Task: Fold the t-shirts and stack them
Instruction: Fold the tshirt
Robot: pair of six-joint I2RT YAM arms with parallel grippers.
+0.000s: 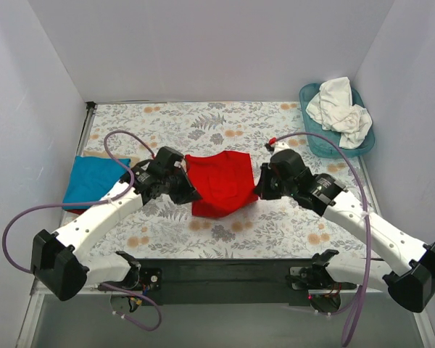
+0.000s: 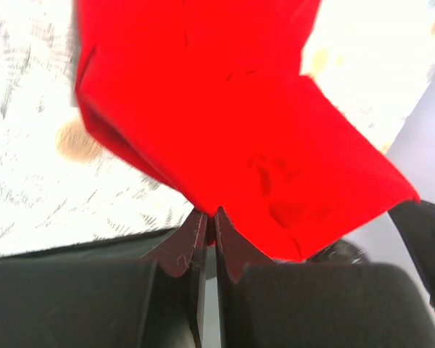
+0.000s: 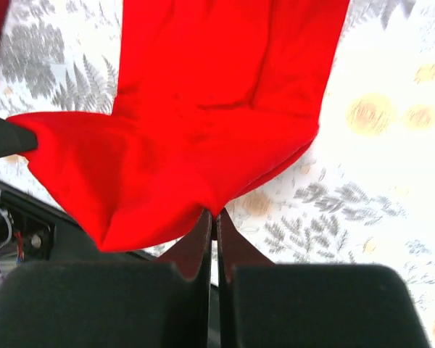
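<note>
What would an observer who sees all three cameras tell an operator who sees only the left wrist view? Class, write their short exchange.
Operator: My left pincer is shut on an edge of the red t-shirt. Is the other arm holding it too?
Observer: Yes, the right pincer is shut on the opposite edge.
Operator: Is any other shirt out on the table?
Observer: A turquoise t-shirt lies flat on the robot's left side, apart from the red one.
</note>
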